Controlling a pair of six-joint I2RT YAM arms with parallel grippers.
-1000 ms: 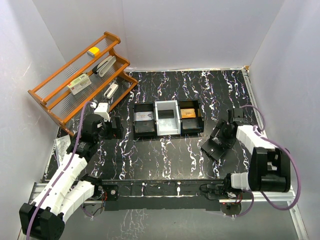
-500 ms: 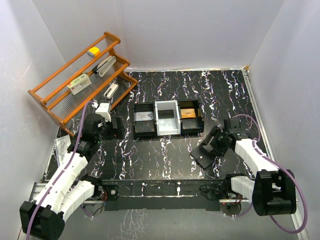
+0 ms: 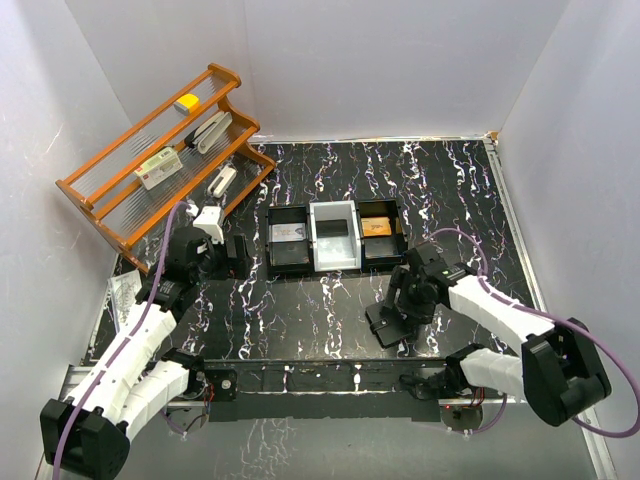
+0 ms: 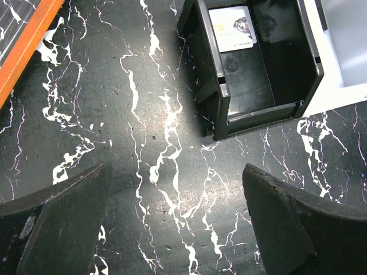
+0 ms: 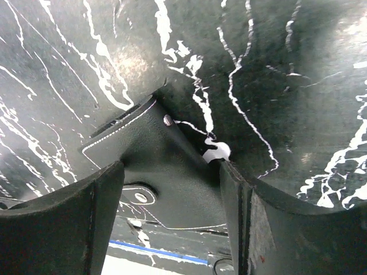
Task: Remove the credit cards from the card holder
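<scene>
The card holder (image 3: 384, 326) is a flat black wallet with white stitching and a snap, folded shut, low over the table's front middle. My right gripper (image 3: 404, 306) is shut on it, a finger against each side edge, as the right wrist view shows: card holder (image 5: 166, 166), right gripper (image 5: 172, 200). No credit cards show in the holder. My left gripper (image 3: 238, 257) hangs open over bare table left of the tray, empty; in its wrist view the left gripper (image 4: 178, 223) has wide jaws.
A three-compartment tray (image 3: 290, 272) stands mid-table with a white card (image 3: 287, 233) in its left bin and an orange-brown card (image 3: 377, 226) in its right bin. The left wrist view shows the tray (image 4: 221, 97) and white card (image 4: 231, 28). A wooden rack (image 3: 100, 205) fills the far left.
My right gripper has carried the card holder leftward and nearer the front edge, from the right side toward the middle. The left arm has barely moved.
</scene>
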